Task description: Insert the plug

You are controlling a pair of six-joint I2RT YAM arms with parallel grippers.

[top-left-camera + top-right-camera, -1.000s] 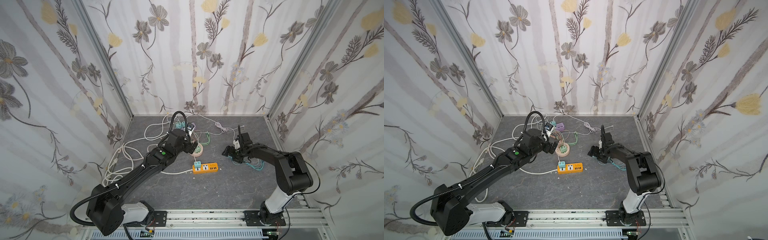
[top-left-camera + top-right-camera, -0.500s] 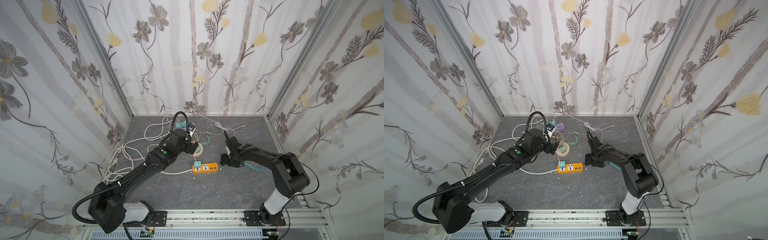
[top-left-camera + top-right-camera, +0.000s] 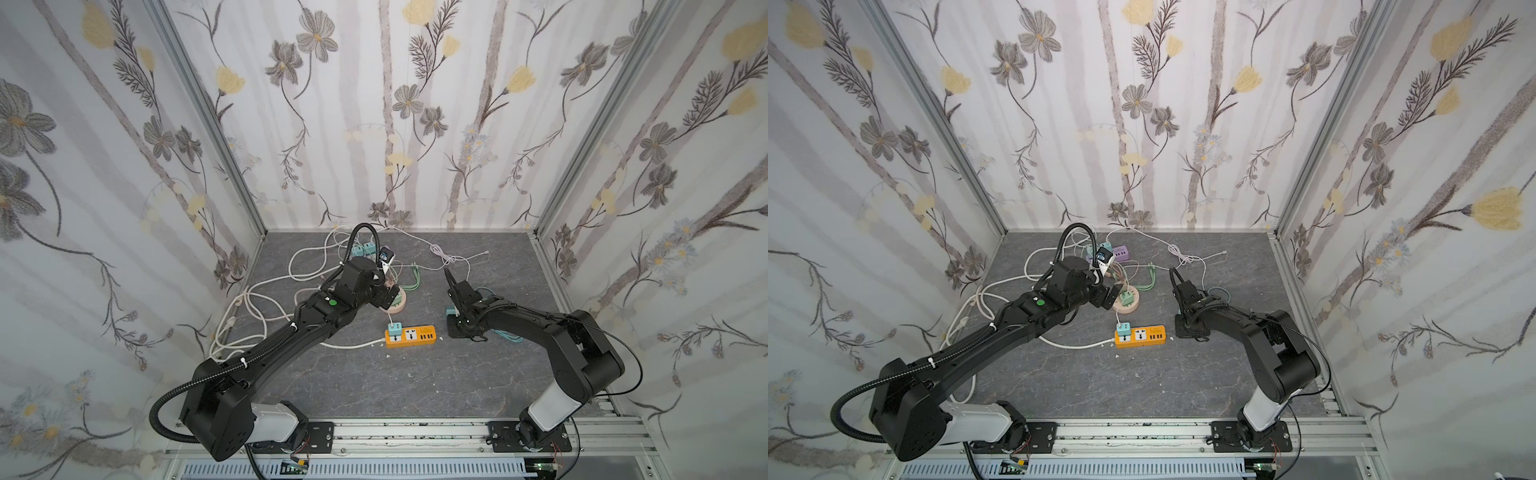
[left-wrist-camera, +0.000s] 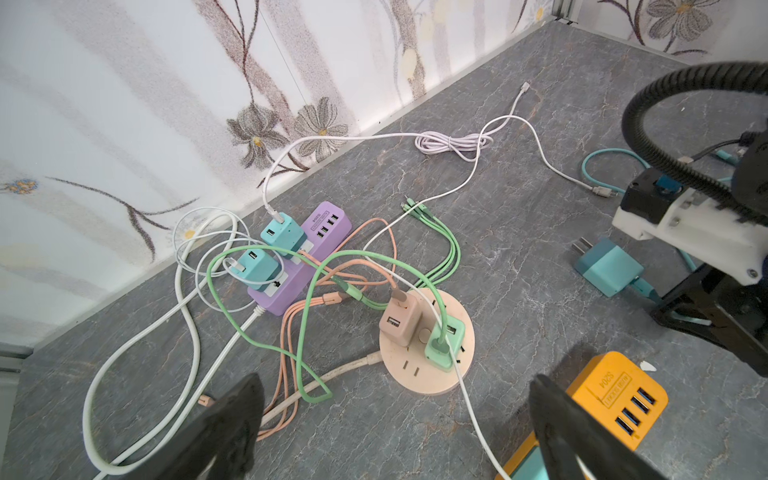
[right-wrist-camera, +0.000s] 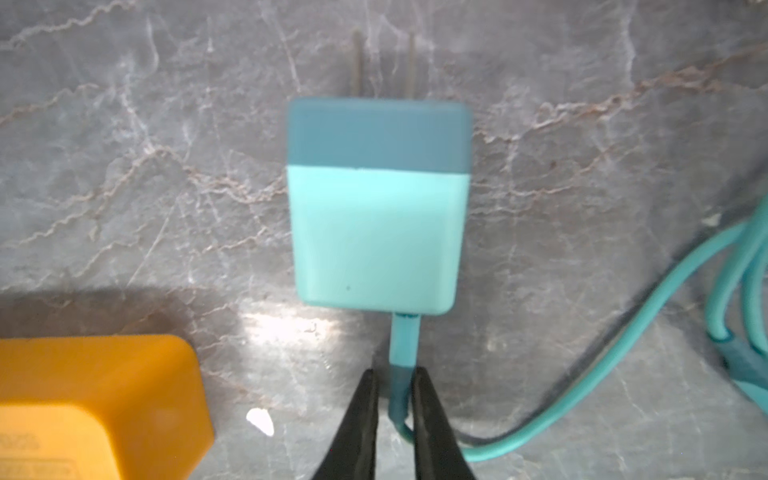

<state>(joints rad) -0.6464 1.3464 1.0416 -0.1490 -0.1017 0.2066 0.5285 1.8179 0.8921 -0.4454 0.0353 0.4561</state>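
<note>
- The teal plug (image 5: 378, 208) lies flat on the grey table (image 5: 124, 166). It is just right of the orange power strip (image 5: 91, 395) and clear of it. Its two prongs (image 5: 357, 62) point away from your right arm, along the table, not down at any socket.
- Your right gripper (image 5: 394, 376) is pinched narrow on the cable connector (image 5: 404, 345) at the plug's back end, not on the plug body. The teal cable (image 5: 623, 374) trails off to the right.
- By my reading you are at the grasp step. The plug is caught by its tail, not lifted, and nothing is inserted yet.
- The next move calls for lifting the plug and turning it so the prongs face down over the strip's free socket (image 3: 411, 332). That socket sits between a teal adapter (image 3: 392, 330) already plugged in at the left and the USB ports (image 3: 426, 332) at the right end.
- A hold on the connector alone will likely let the body swing. You may want a firmer grip on the body before you press.
- Your left gripper (image 4: 395, 419) stands wide open and empty. It hangs over the round beige socket (image 4: 432, 380), just beyond the strip on the far side, and it could steady the strip.
</note>
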